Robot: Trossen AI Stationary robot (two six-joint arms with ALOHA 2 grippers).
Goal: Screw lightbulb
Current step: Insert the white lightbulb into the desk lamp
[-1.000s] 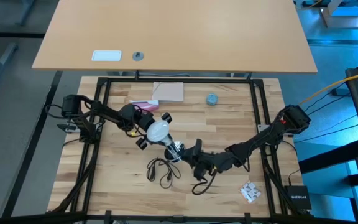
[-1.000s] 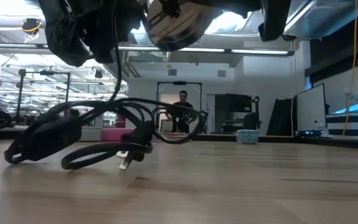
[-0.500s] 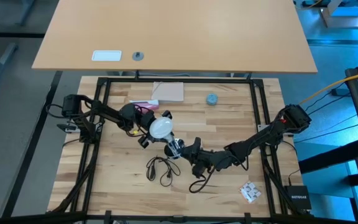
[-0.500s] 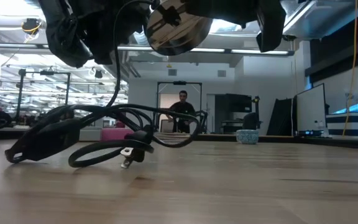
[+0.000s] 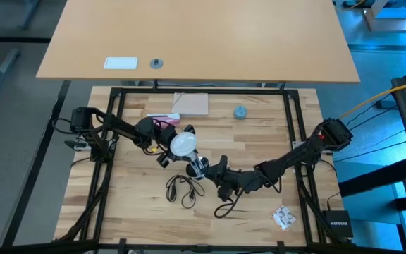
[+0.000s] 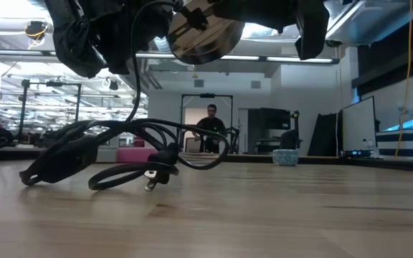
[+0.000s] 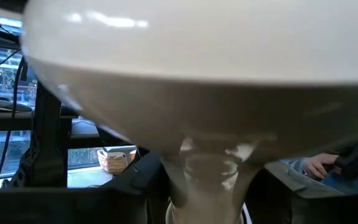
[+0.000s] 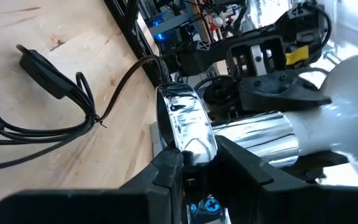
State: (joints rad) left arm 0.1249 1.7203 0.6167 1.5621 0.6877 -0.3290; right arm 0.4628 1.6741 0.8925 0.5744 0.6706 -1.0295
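Note:
The white frosted lightbulb (image 5: 182, 144) is held above the table's middle by my left gripper (image 5: 176, 146), which is shut on it. The bulb fills the left wrist view (image 7: 197, 74). Its narrow end points toward the table's near right and meets the mouth of the silvery socket (image 5: 200, 167). The grey screw base does not show. My right gripper (image 5: 206, 169) is shut on the socket (image 8: 185, 121), which is lifted clear (image 6: 203, 32). The socket's black cord (image 5: 182, 190) hangs down, and its loops lie on the table (image 6: 120, 154). My left gripper pinches the bulb's narrow neck between its two fingers, one on each side. The fingers come from the table's left. The bulb is lifted clear and tilted, with its narrow end (image 7: 210, 174) toward the socket. My right gripper pinches the socket's silvery body (image 8: 188, 146) between its two fingers (image 8: 166, 171), near the end where the cord leaves it. The fingers come from the table's right. The socket is lifted clear and lies on its side, with its mouth (image 8: 272, 140) toward the bulb.
A small blue-grey cap (image 5: 240, 112) and some flat paper items (image 5: 189, 104) lie at the far side. A small packet (image 5: 283, 217) lies near right. A black frame (image 5: 296, 134) borders the table. A person (image 6: 210, 125) stands far off in the room.
My left gripper has gone a little toward the table's far edge, carrying the bulb. The cord's loops on the table have slid slightly.

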